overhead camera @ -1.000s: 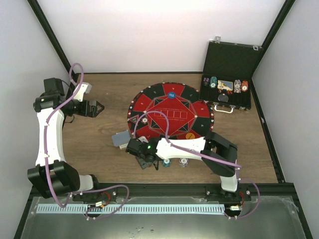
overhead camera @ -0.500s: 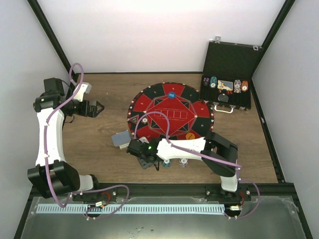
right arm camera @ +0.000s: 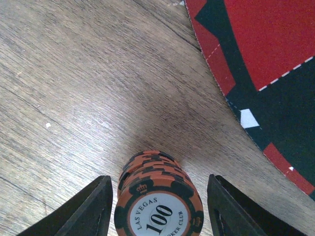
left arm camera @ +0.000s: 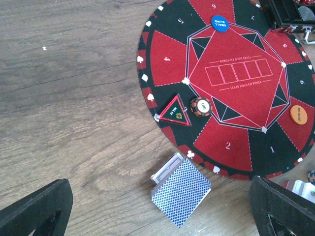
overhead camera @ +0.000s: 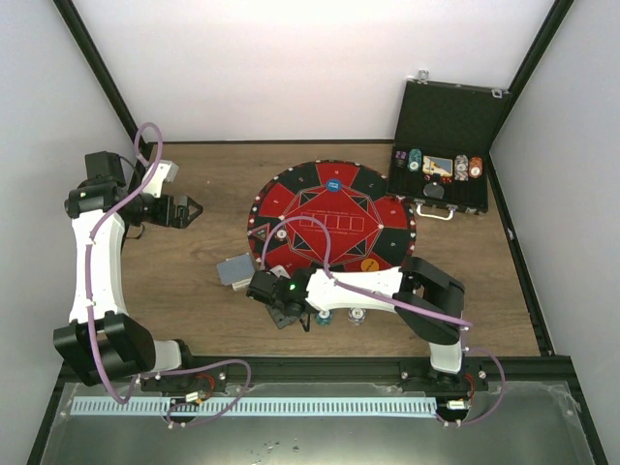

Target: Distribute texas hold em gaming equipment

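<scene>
As the right gripper (right arm camera: 160,189) straddles the chips (right arm camera: 158,211), jaws apart, grasping seems under way. Next, close on the stack; the left gripper (overhead camera: 192,208) waits wide open

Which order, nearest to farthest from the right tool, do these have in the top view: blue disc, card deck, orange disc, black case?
1. card deck, off the mat, just left of the right tool.
2. orange disc, on the mat, near right part.
3. blue disc, at the mat's far side.
4. black case, far right corner.
</scene>
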Tool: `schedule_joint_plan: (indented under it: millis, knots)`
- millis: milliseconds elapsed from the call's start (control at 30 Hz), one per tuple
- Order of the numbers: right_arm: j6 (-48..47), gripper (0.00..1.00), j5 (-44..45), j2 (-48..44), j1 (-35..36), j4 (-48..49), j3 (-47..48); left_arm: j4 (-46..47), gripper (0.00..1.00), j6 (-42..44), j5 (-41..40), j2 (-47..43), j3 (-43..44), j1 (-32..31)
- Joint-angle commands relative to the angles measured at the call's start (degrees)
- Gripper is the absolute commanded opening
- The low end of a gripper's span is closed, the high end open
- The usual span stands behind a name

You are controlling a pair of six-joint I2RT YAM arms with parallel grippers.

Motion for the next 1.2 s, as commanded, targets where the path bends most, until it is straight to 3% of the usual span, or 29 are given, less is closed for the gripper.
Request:
schedule_joint_plan:
  millis: [0,200,767,933,1167]
  knots:
    - [0.25,0.55,0.56,-0.8,-0.25,0.21,-0.42,0.31,1.0,0.13,0.62,-0.27,1.27,0.25]
    - [0.25,0.48,0.46,-0.9,-0.22,0.62,-0.56,0.32,1.0,0.34,0.37,-0.39,1.27,0.25]
    - [-0.73,0.09,1.42,-5.42,-2.29,-2.33,1.7,0.27,1.0,0.03,0.84,-0.6,2.05,0.27]
    - [-4.69,0.06,2.0,-10.0,-8.3,-4.54,5.06,0.13,1.0,-0.13,1.43,-0.55,2.4,0.32]
    - [-13.31,0.06,2.8,-9.13,-24.02,-4.35,11.87,0.04,1.0,-0.42,1.32,-0.27,2.58,0.26]
